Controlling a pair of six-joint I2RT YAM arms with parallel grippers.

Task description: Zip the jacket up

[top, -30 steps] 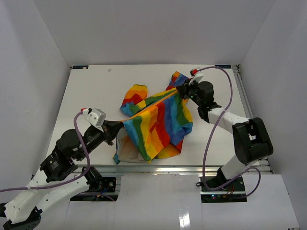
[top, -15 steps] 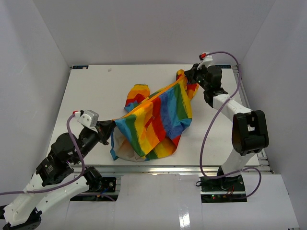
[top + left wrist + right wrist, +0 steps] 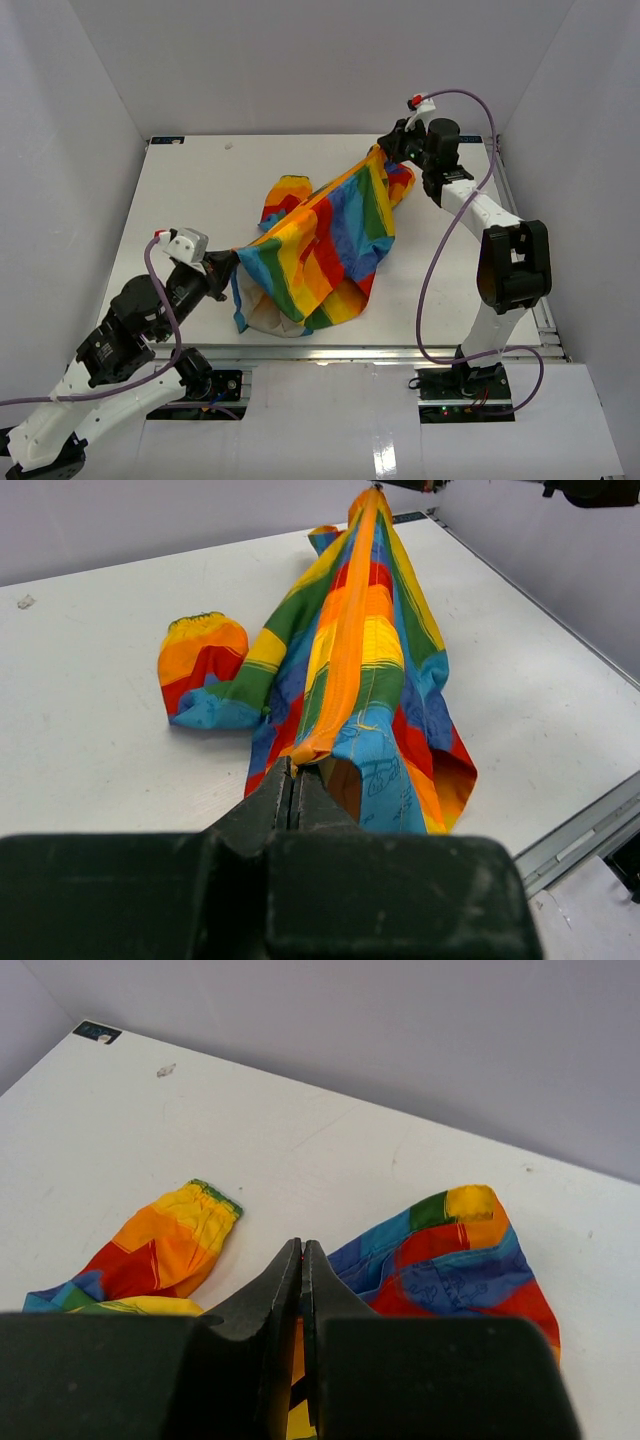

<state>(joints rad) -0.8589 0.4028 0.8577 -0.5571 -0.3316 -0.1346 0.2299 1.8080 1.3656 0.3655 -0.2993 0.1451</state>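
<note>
The rainbow patchwork jacket [image 3: 325, 235] hangs stretched in a line between my two grippers above the table. My left gripper [image 3: 228, 265] is shut on the jacket's near bottom end, pinching the orange zipper edge [image 3: 345, 650]. My right gripper [image 3: 388, 152] is shut on the jacket's far top end, with yellow-orange fabric between its jaws in the right wrist view [image 3: 301, 1250]. One sleeve [image 3: 200, 665] lies on the table to the left; it also shows in the right wrist view [image 3: 165, 1240]. The hood [image 3: 455, 1260] lies under the right gripper.
The white table [image 3: 190, 190] is enclosed by grey walls on three sides. Its near edge has a metal rail [image 3: 400, 350]. A small mark [image 3: 229, 146] sits at the far left of the table.
My right gripper has moved toward the far right corner and my left gripper has pulled back left, drawing the jacket taut between them.
</note>
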